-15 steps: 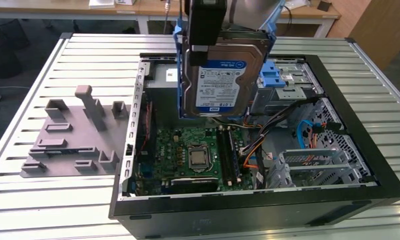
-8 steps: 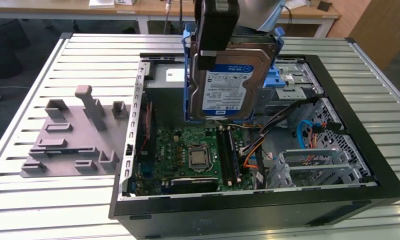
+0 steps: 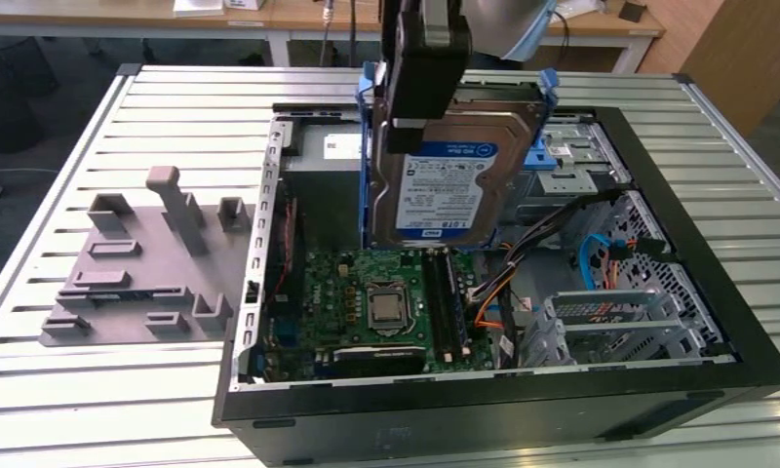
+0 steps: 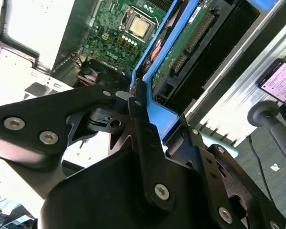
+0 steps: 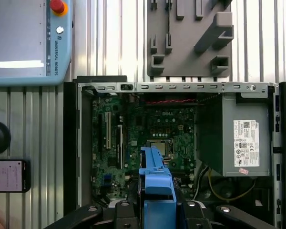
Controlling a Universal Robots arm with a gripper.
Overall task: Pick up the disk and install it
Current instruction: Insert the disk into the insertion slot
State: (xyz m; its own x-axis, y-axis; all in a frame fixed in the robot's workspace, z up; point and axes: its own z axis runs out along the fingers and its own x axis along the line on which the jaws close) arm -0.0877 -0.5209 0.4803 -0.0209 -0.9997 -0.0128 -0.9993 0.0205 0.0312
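Note:
The disk [image 3: 448,185] hangs on edge above the open computer case, its blue-and-white label facing the exterior camera and blue rails along its sides. My gripper [image 3: 420,122] comes down from above and is shut on the disk's upper end. In the second wrist view the black fingers [image 4: 136,107] clamp the blue rail [image 4: 155,112], with the disk's green circuit side [image 4: 183,40] beyond them. The first wrist view looks straight down past the blue rail [image 5: 155,188] onto the motherboard [image 5: 148,133].
The black case [image 3: 716,292] lies open on a slatted table. Inside are a grey box with a white sticker [image 5: 243,138] and a metal cage with a blue latch [image 3: 565,151]. A grey fixture plate [image 3: 143,263] lies at the exterior view's left. A pendant [image 5: 19,43] and phone [image 5: 7,175] lie nearby.

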